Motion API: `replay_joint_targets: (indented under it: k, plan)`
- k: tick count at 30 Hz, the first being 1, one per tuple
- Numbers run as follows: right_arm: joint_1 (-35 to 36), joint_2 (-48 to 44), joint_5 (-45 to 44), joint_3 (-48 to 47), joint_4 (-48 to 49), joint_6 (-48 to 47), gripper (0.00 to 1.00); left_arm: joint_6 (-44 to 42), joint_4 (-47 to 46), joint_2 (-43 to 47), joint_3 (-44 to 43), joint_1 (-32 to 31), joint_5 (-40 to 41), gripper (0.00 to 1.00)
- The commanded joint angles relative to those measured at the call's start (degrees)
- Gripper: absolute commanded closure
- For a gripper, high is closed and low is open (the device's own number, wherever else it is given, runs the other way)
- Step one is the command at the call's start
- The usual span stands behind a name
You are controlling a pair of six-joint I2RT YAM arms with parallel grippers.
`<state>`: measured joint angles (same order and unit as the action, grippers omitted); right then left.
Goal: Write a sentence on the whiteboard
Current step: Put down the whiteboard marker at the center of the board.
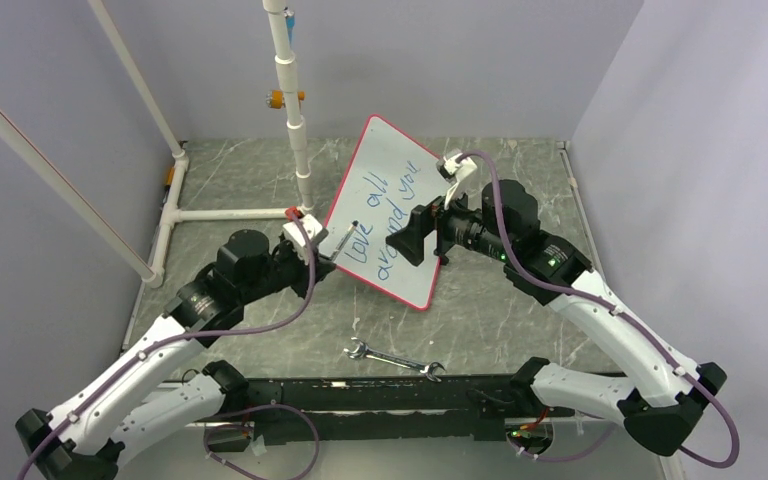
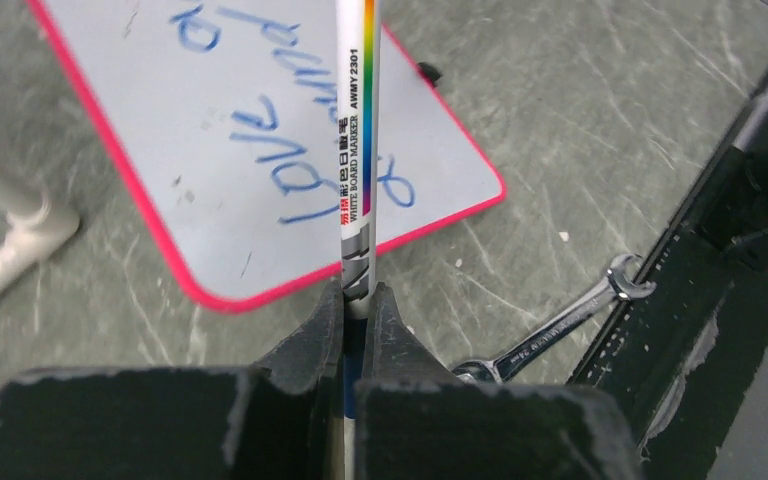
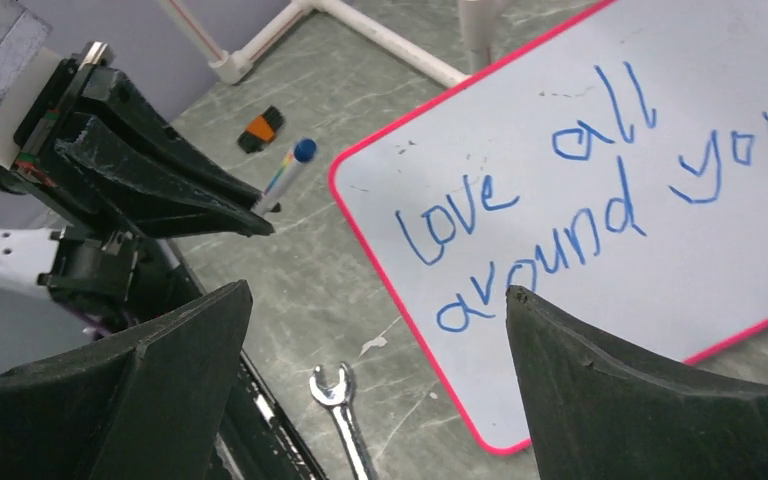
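The whiteboard lies slanted on the table, red-rimmed. The sentence "love all around you" is on it in blue, two lines. My left gripper sits at the board's left edge, shut on a white marker with a rainbow stripe. The marker sticks out over the board near the word "love". My right gripper is wide open and holds nothing; it hovers above the board's right side, and the sentence shows between its fingers. The marker's blue end also shows there.
A steel wrench lies on the table just ahead of the arm bases, also seen in the wrist views. A white pipe frame stands to the left of the board. A small orange-and-black piece lies by the pipe.
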<state>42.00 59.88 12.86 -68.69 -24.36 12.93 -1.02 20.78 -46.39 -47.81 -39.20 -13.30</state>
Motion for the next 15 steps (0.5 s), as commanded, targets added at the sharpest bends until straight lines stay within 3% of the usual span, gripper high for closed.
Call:
replay_joint_targets:
  k: [1,9,15]
  plan:
    - [-0.41,-1.17,-6.05,0.99,0.52,1.0,0.0,12.89,-0.25,4.66,3.22,0.0,12.56,1.0]
    - [-0.44,-2.48,-9.03,2.32,2.38,2.49,0.0,28.69,15.13,13.16,4.58,0.0,36.7,1.0]
    - [-0.45,-2.57,-11.66,2.97,1.84,3.53,0.0,35.12,16.23,14.51,10.96,0.0,36.93,1.0]
